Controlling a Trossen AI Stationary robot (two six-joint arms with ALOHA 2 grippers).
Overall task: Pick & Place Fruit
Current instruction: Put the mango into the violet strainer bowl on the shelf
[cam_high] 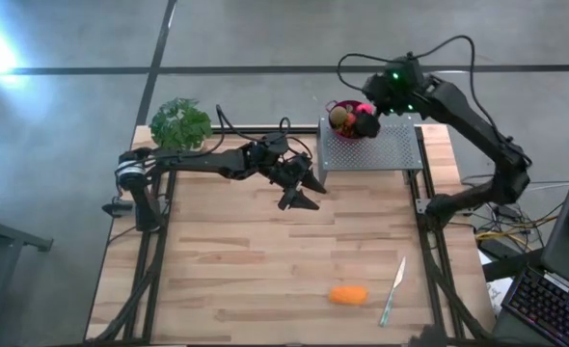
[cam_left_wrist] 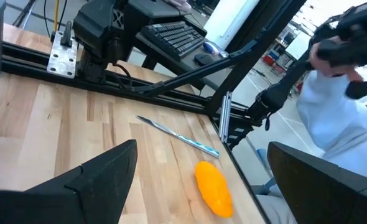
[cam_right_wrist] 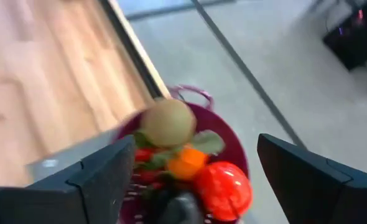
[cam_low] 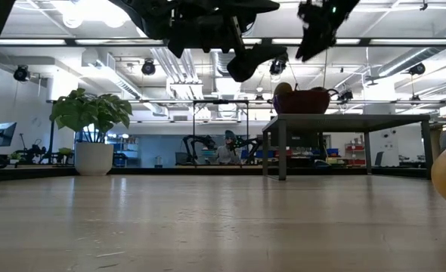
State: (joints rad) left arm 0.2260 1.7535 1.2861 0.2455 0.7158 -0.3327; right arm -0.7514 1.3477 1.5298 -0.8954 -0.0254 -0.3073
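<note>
The oblong orange fruit (cam_high: 348, 294) near the surface's front edge looks light, smooth and slippery; grip it across its narrow middle. Both the left end effector (cam_high: 302, 196) and right end effector (cam_high: 365, 122) are spread, empty.

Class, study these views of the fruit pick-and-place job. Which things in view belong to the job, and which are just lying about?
Belong to the job:
- bowl of fruit on the metal stand
- orange piece on the table
- right gripper, jaws open above the bowl
- left gripper, jaws open, mid-table

Just lying about:
- knife beside the orange piece
- leafy plant
</note>
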